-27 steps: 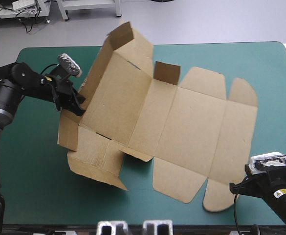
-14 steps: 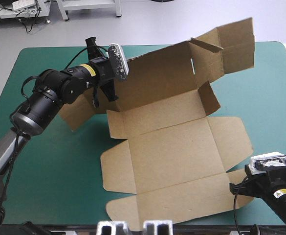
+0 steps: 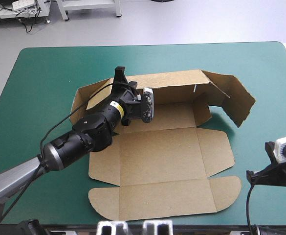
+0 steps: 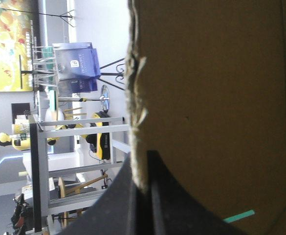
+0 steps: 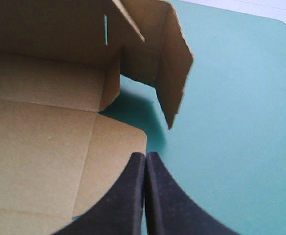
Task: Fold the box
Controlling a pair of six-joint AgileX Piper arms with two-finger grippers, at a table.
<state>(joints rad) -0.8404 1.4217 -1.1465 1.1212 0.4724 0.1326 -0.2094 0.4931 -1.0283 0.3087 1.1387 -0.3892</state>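
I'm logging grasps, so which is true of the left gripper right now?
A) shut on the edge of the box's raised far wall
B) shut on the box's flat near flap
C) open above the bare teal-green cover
A: in the left wrist view the left gripper pinches an edge of the box, and the high view places it at the raised far wall.

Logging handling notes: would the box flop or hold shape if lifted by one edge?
Probably holds shape: the box panels look flat, bending only at creases. Likely light: the left gripper, pinching one edge, holds the far wall raised.
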